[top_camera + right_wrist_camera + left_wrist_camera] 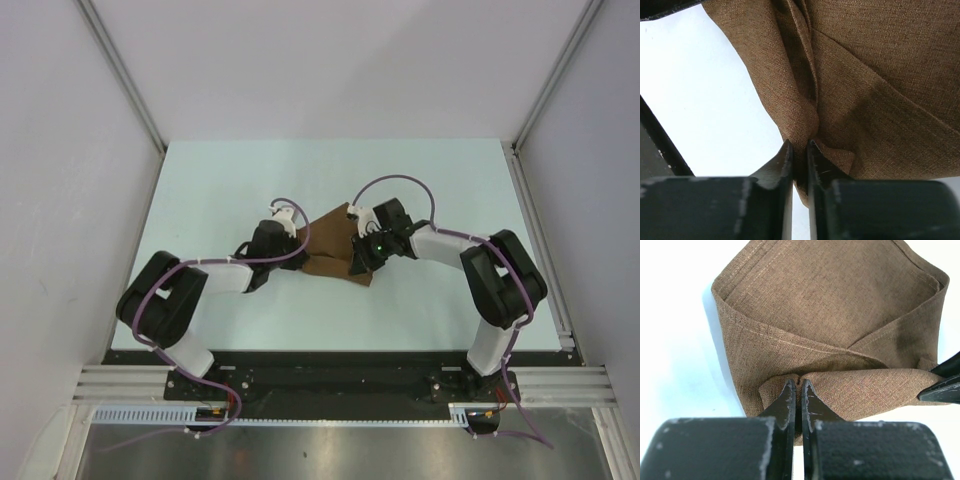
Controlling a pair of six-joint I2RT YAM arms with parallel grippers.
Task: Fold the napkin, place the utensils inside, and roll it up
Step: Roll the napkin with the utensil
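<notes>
The brown napkin (332, 247) lies partly folded in the middle of the table, between the two arms. My left gripper (799, 383) is shut on a fold at the napkin's (830, 315) near edge. My right gripper (800, 145) is shut on a bunched corner of the napkin (875, 90) on the opposite side. In the top view the left gripper (297, 238) sits at the cloth's left edge and the right gripper (356, 262) at its right edge. No utensils are in view.
The pale table top (230, 190) surrounds the cloth, with white walls on three sides. A metal rail (340, 385) runs along the near edge by the arm bases. The right gripper's fingers (945, 382) show at the right rim of the left wrist view.
</notes>
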